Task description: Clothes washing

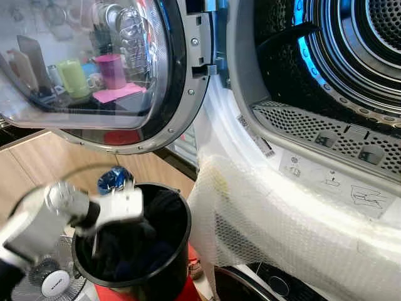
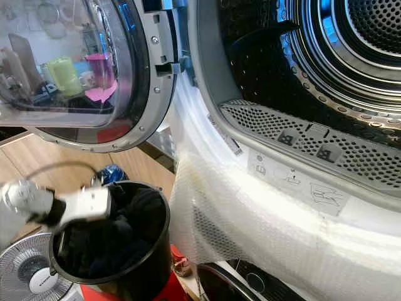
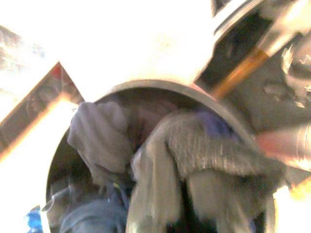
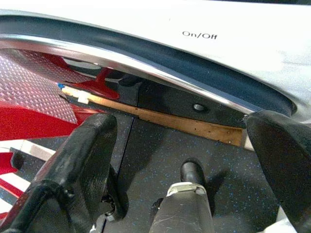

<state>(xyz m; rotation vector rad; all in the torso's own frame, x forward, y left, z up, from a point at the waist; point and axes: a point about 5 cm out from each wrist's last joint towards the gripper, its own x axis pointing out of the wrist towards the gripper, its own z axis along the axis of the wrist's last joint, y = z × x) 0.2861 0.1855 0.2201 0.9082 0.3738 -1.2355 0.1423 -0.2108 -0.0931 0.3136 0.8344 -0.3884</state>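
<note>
Dark clothes in black bucket beside open dryer door, dark speckled floor.

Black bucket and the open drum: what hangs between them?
In the left eye view, a sheet of white bubble wrap draped over the machine's front hangs between the bucket of dark clothes and the drum.

The left arm is silver, blurred, with a boxy pale wrist block and a thin dark cable arching over it. The right gripper's fingers are thick, matte black, rounded.
</note>
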